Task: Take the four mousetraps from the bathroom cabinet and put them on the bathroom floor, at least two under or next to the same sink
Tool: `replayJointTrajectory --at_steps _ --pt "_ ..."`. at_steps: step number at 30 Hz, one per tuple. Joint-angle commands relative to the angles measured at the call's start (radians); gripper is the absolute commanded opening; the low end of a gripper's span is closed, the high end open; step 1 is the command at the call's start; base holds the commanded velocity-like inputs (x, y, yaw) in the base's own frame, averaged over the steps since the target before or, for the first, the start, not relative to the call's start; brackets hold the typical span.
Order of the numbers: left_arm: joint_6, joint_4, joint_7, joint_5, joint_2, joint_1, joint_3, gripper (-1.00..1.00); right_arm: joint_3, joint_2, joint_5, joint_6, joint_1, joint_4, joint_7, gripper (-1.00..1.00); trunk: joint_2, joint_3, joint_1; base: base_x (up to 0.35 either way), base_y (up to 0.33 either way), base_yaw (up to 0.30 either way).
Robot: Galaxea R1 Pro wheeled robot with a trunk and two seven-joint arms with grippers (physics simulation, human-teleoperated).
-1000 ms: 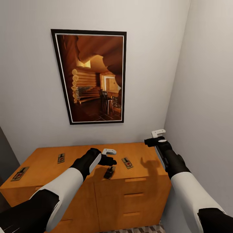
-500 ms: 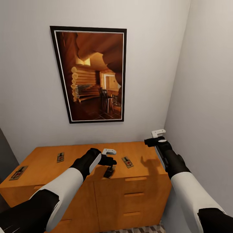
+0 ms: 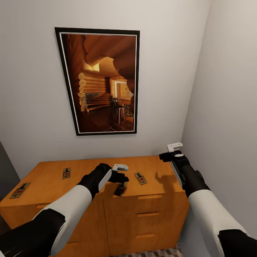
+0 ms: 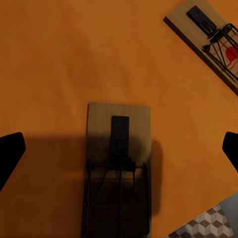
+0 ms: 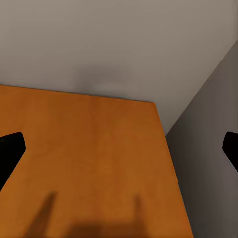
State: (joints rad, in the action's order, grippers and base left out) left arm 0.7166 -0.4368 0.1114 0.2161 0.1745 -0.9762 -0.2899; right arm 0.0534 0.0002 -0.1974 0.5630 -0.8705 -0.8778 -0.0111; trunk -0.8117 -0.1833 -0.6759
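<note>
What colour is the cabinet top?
Orange-brown wood; the cabinet top shows best in the head view.

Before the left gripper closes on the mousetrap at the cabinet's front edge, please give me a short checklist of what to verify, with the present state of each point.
1. Left gripper above the front-edge mousetrap: ok; the trap lies between the two fingertips in the left wrist view.
2. Left jaws open: ok; fingertips stand wide apart.
3. Fingers touching the trap: cannot tell.
4. Neighbouring mousetrap clear of the grasp: ok; it lies apart, to the right.
5. Right gripper out of the way: ok; open, above the cabinet top's right end, holding nothing.
6. All four traps located: ok; two more, and, lie on the left part.
</note>
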Motion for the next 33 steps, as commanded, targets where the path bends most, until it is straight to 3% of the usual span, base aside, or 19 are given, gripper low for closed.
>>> replayJointTrajectory --at_steps 1,8,25,33 --pt "0.004 0.0 -0.001 0.005 0.0 -0.001 -0.002 1.0 0.002 0.0 -0.005 0.006 -0.001 -0.001 -0.001 1.0 -0.001 -0.002 0.0 0.0 0.0 0.0" --pt "0.004 0.0 -0.002 0.005 0.0 0.005 -0.002 1.0 0.002 0.0 -0.005 0.006 -0.001 -0.001 -0.001 1.0 -0.001 -0.002 0.0 0.0 0.0 0.0" --pt "0.004 0.0 -0.007 0.003 0.0 0.024 -0.002 1.0 0.002 0.0 -0.004 0.006 0.0 -0.001 -0.001 1.0 -0.12 -0.055 -0.065 0.0 0.0 0.0" --pt "0.004 0.0 -0.006 0.003 0.0 0.028 -0.002 1.0 0.002 0.0 -0.004 0.006 0.0 -0.001 -0.001 1.0 -0.12 -0.055 -0.065 0.0 0.0 0.0"
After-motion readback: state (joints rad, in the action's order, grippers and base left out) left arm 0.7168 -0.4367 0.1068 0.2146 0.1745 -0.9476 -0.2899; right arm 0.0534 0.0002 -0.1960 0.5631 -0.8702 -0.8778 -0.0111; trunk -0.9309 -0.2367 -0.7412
